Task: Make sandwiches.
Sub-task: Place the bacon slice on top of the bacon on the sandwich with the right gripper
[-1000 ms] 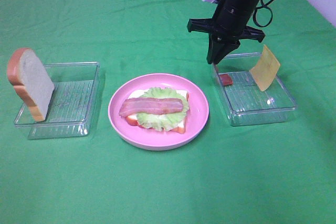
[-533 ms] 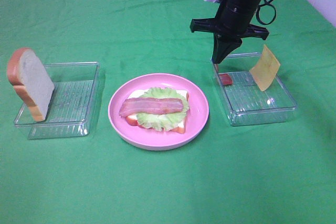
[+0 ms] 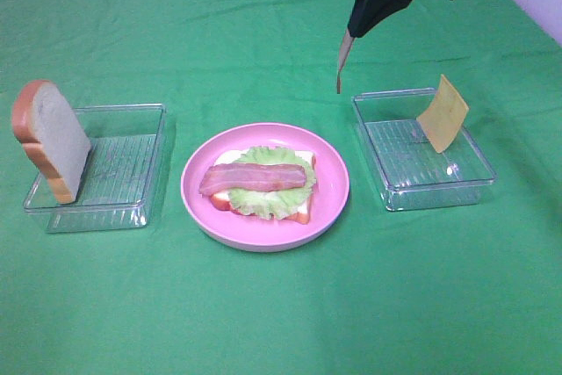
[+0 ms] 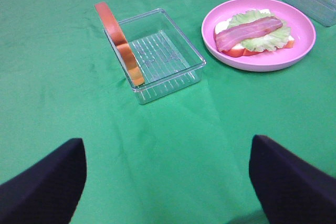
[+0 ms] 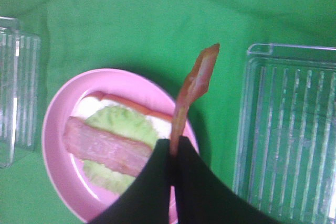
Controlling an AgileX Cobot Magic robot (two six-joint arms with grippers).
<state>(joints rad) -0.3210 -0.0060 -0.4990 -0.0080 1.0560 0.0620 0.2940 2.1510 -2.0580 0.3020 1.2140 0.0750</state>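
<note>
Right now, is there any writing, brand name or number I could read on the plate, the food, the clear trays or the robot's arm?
None: no words, labels, brands or numbers show in any view.
The pink plate, left tray, right tray, bread slice, cheese slice and the bacon strip in the right gripper all look unmarked.

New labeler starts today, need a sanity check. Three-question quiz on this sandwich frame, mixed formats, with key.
1. True or false: the right gripper is shut on a bacon strip hanging in the air.
2. Where is the cheese slice? A) on the pink plate B) leaning in the right clear tray C) nowhere in view
3. Fill in: standing on edge at the left clear tray is a ___ slice.
Key: 1 true; 2 B; 3 bread slice.
</note>
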